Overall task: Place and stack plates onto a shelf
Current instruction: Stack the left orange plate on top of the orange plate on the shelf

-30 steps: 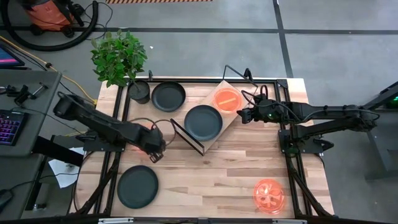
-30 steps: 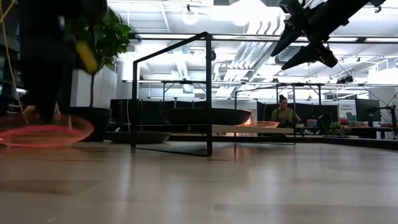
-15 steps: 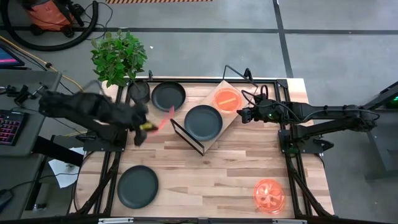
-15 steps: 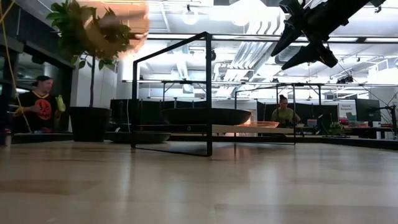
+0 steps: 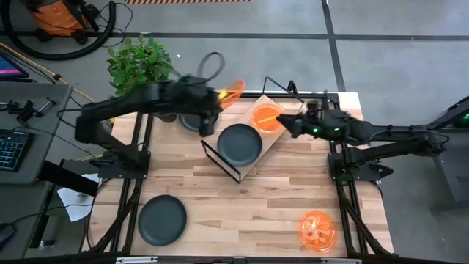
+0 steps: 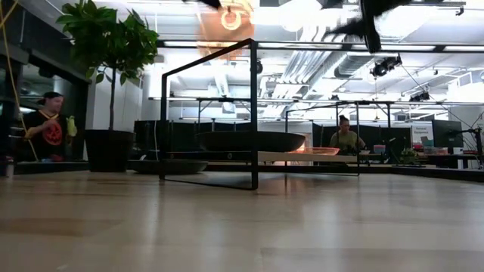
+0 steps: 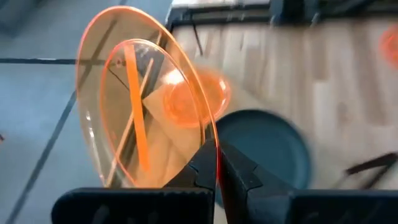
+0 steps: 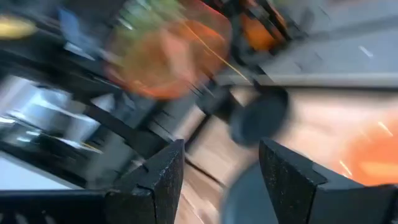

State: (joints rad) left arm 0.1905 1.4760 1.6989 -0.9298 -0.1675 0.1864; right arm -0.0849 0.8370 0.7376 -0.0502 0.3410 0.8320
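Your left gripper has its fingers closed on the rim of an orange plate, held on edge high above the far side of the shelf. Level it out, then lower it onto the orange plate already on the shelf; keep clear of the right gripper, which hovers there with its fingers spread and empty. The wooden table carries other plates; people show in the room beyond
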